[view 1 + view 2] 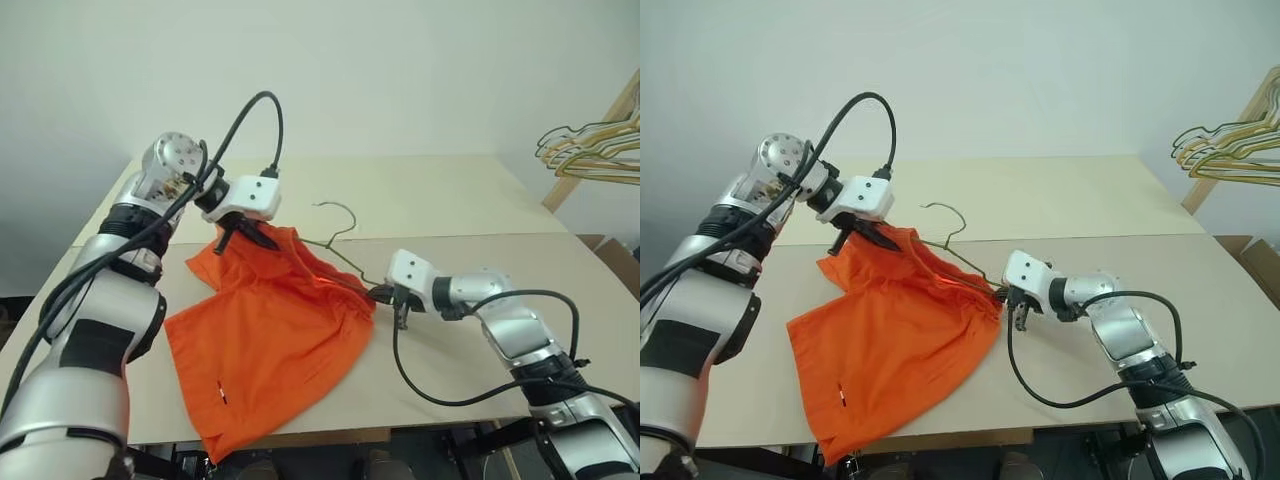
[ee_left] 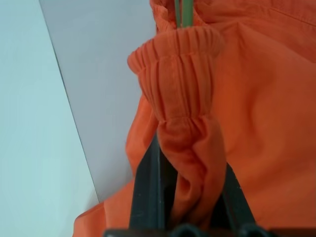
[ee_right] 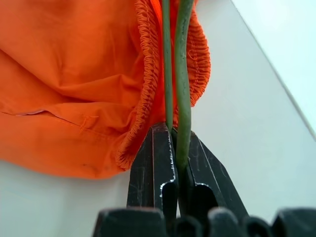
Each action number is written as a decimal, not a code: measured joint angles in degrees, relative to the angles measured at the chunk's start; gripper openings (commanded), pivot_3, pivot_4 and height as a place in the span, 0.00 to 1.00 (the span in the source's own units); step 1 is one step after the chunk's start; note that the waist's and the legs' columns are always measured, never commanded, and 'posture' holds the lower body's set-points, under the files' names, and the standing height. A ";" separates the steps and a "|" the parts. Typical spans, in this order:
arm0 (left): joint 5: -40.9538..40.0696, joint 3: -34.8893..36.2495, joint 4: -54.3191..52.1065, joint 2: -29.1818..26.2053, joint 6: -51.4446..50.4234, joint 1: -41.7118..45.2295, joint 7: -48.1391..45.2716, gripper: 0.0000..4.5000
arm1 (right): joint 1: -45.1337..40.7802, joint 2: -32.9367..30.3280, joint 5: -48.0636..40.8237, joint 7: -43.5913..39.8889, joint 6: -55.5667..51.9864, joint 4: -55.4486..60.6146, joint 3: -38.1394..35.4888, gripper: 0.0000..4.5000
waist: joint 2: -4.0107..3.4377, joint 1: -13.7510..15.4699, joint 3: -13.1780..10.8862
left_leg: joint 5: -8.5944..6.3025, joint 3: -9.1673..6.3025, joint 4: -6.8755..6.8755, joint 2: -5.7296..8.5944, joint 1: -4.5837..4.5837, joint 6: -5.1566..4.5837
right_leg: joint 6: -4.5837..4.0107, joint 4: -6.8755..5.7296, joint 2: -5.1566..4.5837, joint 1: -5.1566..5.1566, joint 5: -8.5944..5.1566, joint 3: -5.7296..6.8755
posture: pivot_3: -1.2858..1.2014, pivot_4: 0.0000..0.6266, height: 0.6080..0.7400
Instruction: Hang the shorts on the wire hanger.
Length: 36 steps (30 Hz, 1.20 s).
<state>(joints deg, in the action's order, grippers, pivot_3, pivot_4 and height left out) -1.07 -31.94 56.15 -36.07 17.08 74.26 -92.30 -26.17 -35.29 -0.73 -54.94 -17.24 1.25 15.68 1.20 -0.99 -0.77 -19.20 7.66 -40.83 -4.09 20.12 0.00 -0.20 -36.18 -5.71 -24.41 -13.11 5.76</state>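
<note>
Bright orange shorts (image 1: 270, 335), a dark grey-green wire hanger (image 1: 340, 238), on a pale beige table (image 1: 440, 200).

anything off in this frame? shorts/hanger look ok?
Mostly fine. The shorts sit bunched and skewed, one leg hanging off the table's front edge. The wire hanger is partly inside the waistband, with the left gripper pinching the waistband and the right gripper clamping the wire.

The shorts (image 1: 270, 340) lie on the table (image 1: 440, 200), left of centre. The wire hanger (image 1: 335, 240) runs into their far-right waistband, hook toward the back. A hanger bunch (image 1: 590, 150) hangs far right.
</note>
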 measured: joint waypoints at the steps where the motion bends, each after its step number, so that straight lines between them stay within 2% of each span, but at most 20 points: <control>1: 0.01 -0.02 0.00 -0.18 0.26 0.00 0.00 0.00 | 0.11 0.07 0.01 -0.06 0.70 0.01 0.01 0.16 | 0.00 -0.03 0.00 | 0.00 0.00 -0.01 0.00 0.00 0.00 | 0.00 0.00 0.00 0.00 0.00 0.00 | 0.53 0.00 1.00; 6: -0.21 -1.34 -0.03 -1.73 1.40 0.00 0.00 0.00 | 0.17 -0.02 -0.80 0.14 2.29 1.53 -1.42 0.49 | 0.00 -0.12 0.00 | 0.00 0.00 -0.03 0.00 -0.01 0.00 | 0.00 -0.01 0.00 0.01 0.00 0.00 | 0.53 0.00 1.00; 12: -0.45 2.04 -0.03 -1.85 1.38 -0.05 0.15 0.00 | 0.86 -3.21 -8.62 -1.21 -1.86 0.14 -11.39 0.49 | 0.01 0.25 -0.01 | -0.03 -0.02 -0.05 0.01 0.05 -0.05 | 0.04 0.01 -0.01 0.02 0.03 0.03 | 0.54 0.00 1.00; 17: -0.77 5.86 -0.22 -3.26 1.13 -0.75 0.02 0.00 | 9.41 -7.18 -15.33 -4.32 -2.61 -0.91 -20.63 0.49 | 0.02 0.24 -0.01 | -0.04 -0.06 -0.02 0.02 0.04 -0.07 | 0.07 0.04 -0.02 0.06 0.03 0.06 | 0.53 0.00 1.00; 20: -1.17 6.85 -0.38 -4.40 0.52 -1.50 0.01 0.00 | 14.39 -7.08 -16.39 -6.00 -3.13 -0.94 -20.42 0.49 | 0.02 -0.23 -0.01 | -0.04 -0.01 -0.10 0.01 -0.02 -0.07 | 0.07 -0.01 -0.03 0.06 0.03 -0.03 | 0.53 0.00 1.00; 23: -1.22 7.64 -1.36 -5.02 0.36 -2.36 0.01 0.00 | 16.06 -5.96 -16.33 -6.21 -3.42 -0.54 -18.05 0.61 | 0.03 -0.52 -0.01 | -0.04 0.01 -0.12 0.01 -0.17 -0.07 | 0.07 -0.09 -0.02 0.12 0.04 -0.12 | 0.54 0.00 1.00; 25: -1.34 8.16 -1.86 -5.43 0.13 -2.54 0.01 0.00 | 15.74 -3.69 -16.42 -5.59 -4.82 -0.44 -16.17 0.74 | 0.02 -0.59 -0.01 | -0.04 0.01 -0.11 0.00 -0.18 -0.07 | 0.07 -0.11 -0.01 0.12 0.04 -0.14 | 0.54 0.00 1.00; 29: -1.39 8.48 -2.97 -6.13 -0.49 -2.68 0.01 0.00 | 12.19 2.16 -19.50 -4.14 -11.40 -0.49 -13.69 0.74 | 0.02 -0.46 -0.01 | -0.04 0.01 -0.11 0.01 -0.09 -0.07 | 0.07 -0.08 -0.01 0.08 0.04 -0.11 | 0.54 0.00 1.00; 36: -1.35 9.81 -3.68 -6.89 -1.01 -3.08 0.01 0.00 | 6.76 8.55 -21.88 -0.99 -17.16 -3.76 -13.02 0.74 | 0.02 0.44 -0.01 | -0.04 -0.06 -0.12 0.02 0.05 -0.07 | 0.12 -0.09 -0.02 0.08 0.07 0.02 | 0.55 0.00 1.00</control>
<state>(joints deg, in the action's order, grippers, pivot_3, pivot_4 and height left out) -2.43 -22.12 52.48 -42.96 16.07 71.17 -92.29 -19.41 -26.74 -22.61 -55.93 -34.39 -2.51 2.66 1.23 -0.55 -0.79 -19.24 7.59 -40.95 -4.06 20.17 -0.08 -0.08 -36.28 -5.73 -24.33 -13.04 5.78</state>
